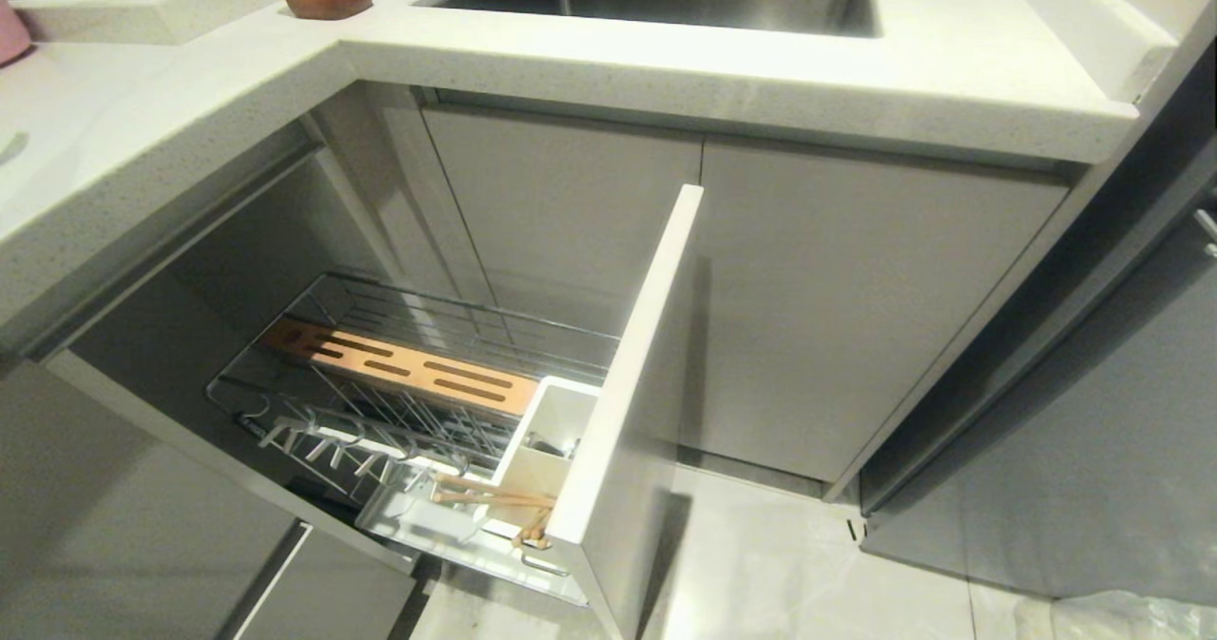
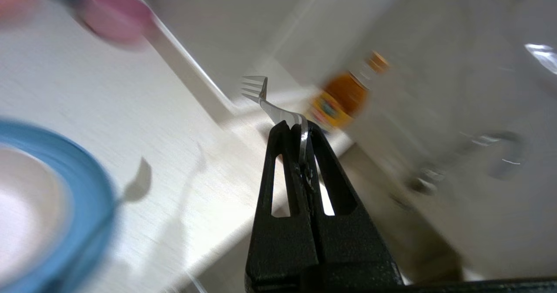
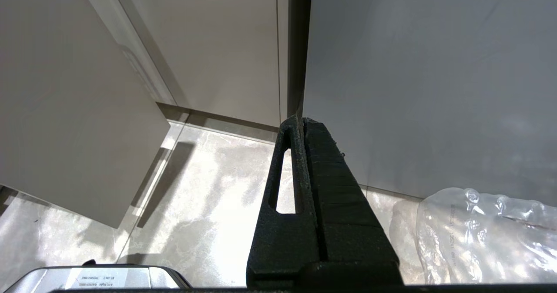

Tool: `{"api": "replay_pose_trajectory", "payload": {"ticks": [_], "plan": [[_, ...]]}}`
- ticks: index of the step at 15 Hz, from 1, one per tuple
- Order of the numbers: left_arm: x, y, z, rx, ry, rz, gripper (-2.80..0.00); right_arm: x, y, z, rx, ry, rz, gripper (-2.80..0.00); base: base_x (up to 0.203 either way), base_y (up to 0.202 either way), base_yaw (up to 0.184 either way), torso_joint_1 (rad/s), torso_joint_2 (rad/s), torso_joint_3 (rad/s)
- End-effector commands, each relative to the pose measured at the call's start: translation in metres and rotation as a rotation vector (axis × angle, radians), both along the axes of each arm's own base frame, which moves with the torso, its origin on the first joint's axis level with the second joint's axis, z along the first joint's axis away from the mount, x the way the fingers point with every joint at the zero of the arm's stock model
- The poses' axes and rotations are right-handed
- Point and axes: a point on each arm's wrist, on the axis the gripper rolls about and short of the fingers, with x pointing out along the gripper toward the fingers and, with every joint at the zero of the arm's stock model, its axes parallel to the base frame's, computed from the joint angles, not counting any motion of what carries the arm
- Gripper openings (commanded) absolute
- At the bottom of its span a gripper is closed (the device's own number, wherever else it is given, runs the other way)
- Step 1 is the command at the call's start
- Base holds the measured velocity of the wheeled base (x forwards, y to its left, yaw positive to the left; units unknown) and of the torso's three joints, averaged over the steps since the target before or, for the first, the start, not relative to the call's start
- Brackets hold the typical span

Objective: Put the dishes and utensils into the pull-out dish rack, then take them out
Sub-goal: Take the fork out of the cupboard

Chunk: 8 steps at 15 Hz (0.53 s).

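Under the counter: pull-out dish rack (image 1: 409, 402) drawn out, chopsticks (image 1: 494, 497) lying by its white utensil box (image 1: 547, 440).
Left wrist: left gripper (image 2: 293, 129) clamped on metal fork (image 2: 272, 106), above countertop (image 2: 130, 132) near blue plate (image 2: 87, 197). Right wrist: right gripper (image 3: 300, 123) closed, empty, over floor (image 3: 209, 197).

White countertop (image 2: 143, 123) bears blue plate (image 2: 93, 197) and amber bottle (image 2: 343, 99).

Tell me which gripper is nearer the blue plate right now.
Left. The left gripper, shut on a metal fork, is above the counter beside the blue plate. The right gripper hangs low by the floor, no plate in its view.
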Motion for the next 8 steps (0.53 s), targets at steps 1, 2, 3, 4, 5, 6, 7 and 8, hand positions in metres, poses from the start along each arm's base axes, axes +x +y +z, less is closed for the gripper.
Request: {"api": "replay_pose_trajectory", "payload": {"ticks": [1, 2, 3, 4, 5, 6, 7, 8], "plan": [[0.003, 0.003, -0.01, 0.104, 0.065, 0.139, -2.8, 0.0, 0.0, 0.0, 0.0, 0.001, 0.0, -2.8, 0.0, 0.0, 0.0, 0.0, 0.0, 0.0], [0.004, 0.004, -0.013, 0.136, 0.092, 0.171, -2.8, 0.0, 0.0, 0.0, 0.0, 0.001, 0.0, -2.8, 0.0, 0.0, 0.0, 0.0, 0.0, 0.0], [0.006, 0.004, -0.014, 0.147, 0.107, 0.196, -2.8, 0.0, 0.0, 0.0, 0.0, 0.001, 0.0, -2.8, 0.0, 0.0, 0.0, 0.0, 0.0, 0.0], [0.013, 0.005, -0.019, 0.173, 0.16, 0.257, -2.8, 0.0, 0.0, 0.0, 0.0, 0.001, 0.0, -2.8, 0.0, 0.0, 0.0, 0.0, 0.0, 0.0], [0.023, 0.006, -0.025, 0.205, 0.214, 0.309, -2.8, 0.0, 0.0, 0.0, 0.0, 0.001, 0.0, -2.8, 0.0, 0.0, 0.0, 0.0, 0.0, 0.0], [0.033, 0.007, -0.029, 0.236, 0.245, 0.348, -2.8, 0.0, 0.0, 0.0, 0.0, 0.001, 0.0, -2.8, 0.0, 0.0, 0.0, 0.0, 0.0, 0.0], [0.043, 0.007, -0.035, 0.269, 0.277, 0.387, -2.8, 0.0, 0.0, 0.0, 0.0, 0.001, 0.0, -2.8, 0.0, 0.0, 0.0, 0.0, 0.0, 0.0], [0.053, 0.008, -0.04, 0.3, 0.312, 0.433, -2.8, 0.0, 0.0, 0.0, 0.0, 0.001, 0.0, -2.8, 0.0, 0.0, 0.0, 0.0, 0.0, 0.0]]}}
